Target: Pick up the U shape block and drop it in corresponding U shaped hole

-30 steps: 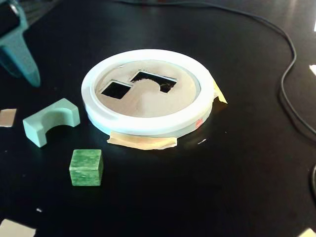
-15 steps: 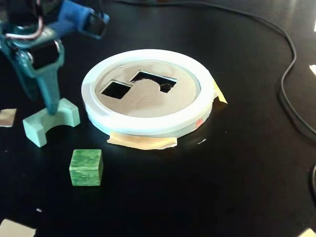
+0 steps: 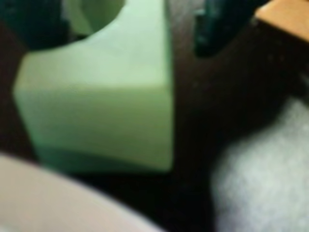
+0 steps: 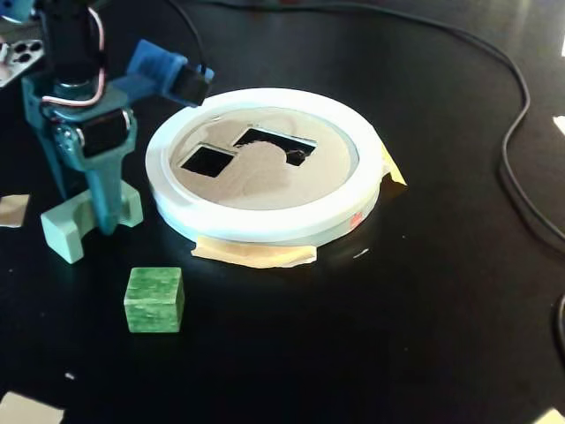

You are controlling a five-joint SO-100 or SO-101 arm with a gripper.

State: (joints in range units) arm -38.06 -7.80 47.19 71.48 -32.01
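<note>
The U shape block (image 4: pixel 64 233) is pale green and lies on the black table at the left of the fixed view. In the wrist view it (image 3: pixel 106 106) fills the left half, with its curved notch at the top. My gripper (image 4: pixel 104 212) points straight down onto the block. In the wrist view my gripper (image 3: pixel 120 24) is open: one dark finger (image 3: pixel 29 24) is over the block's left part, and the other finger (image 3: pixel 217 24) stands apart from its right side. The white round sorter (image 4: pixel 265 221) has a square hole (image 4: pixel 207 159) and an arched hole (image 4: pixel 274 146).
A dark green cube (image 4: pixel 154 299) lies in front of the sorter. Tan tape (image 4: pixel 256 256) holds the sorter to the table. A black cable (image 4: pixel 512 159) runs along the right. Paper scraps lie at the left edge (image 4: pixel 11 210) and at the bottom left (image 4: pixel 26 411).
</note>
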